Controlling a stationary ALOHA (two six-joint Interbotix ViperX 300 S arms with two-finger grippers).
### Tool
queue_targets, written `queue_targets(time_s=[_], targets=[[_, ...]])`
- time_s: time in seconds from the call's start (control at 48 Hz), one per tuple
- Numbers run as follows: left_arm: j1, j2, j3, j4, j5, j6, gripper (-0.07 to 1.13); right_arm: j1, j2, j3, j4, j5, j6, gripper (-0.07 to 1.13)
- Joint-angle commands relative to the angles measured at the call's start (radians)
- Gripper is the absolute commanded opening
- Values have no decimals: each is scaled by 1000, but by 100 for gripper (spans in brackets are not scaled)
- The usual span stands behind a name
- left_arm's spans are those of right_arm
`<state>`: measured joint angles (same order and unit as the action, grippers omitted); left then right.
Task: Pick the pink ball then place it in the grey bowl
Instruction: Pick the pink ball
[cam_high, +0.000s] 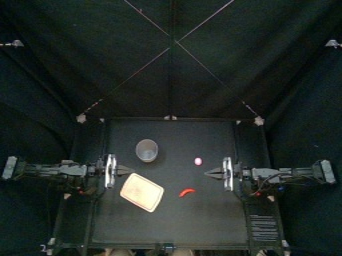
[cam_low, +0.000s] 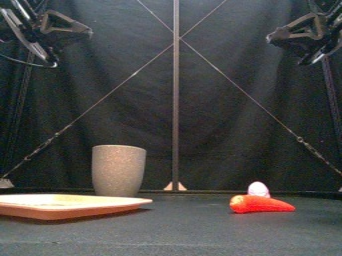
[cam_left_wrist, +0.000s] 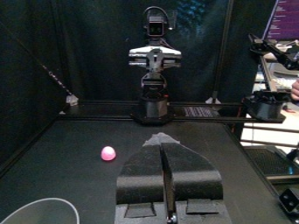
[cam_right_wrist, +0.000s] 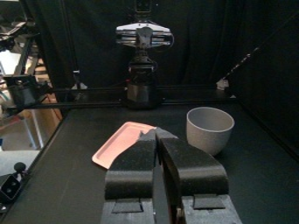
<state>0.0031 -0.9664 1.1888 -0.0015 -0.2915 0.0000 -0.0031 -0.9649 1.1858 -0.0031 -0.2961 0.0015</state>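
Left gripper (cam_left_wrist: 163, 142) at left table edge, jaws pressed together, empty. Pink tray (cam_high: 143, 192) near-left, grey bowl (cam_high: 147, 150) upright behind it. Pink ball (cam_high: 199, 160) on table right of bowl, apart from it, with red toy (cam_high: 190, 191) nearer front. Right gripper (cam_right_wrist: 158, 136) at right edge, jaws together, empty.

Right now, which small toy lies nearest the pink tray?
The long red toy, just beside the tray; the pink ball is round and sits further back.
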Motion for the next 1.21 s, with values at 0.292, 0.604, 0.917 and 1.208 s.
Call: queue_targets(time_s=[0.292,0.604,0.917,1.208], targets=[[3,14,-2,-46,-17,-3,11,-209,218,-26,5,-2,6,23],[-2,14,0,-48,-25,-2,11,-333,383,-28,34,37,12,97],[0,14,6,-48,-58,-2,11,-413,568,-60,15,89,8,105],[2,14,15,-48,-60,-2,11,-469,746,-129,-11,199,11,105]])
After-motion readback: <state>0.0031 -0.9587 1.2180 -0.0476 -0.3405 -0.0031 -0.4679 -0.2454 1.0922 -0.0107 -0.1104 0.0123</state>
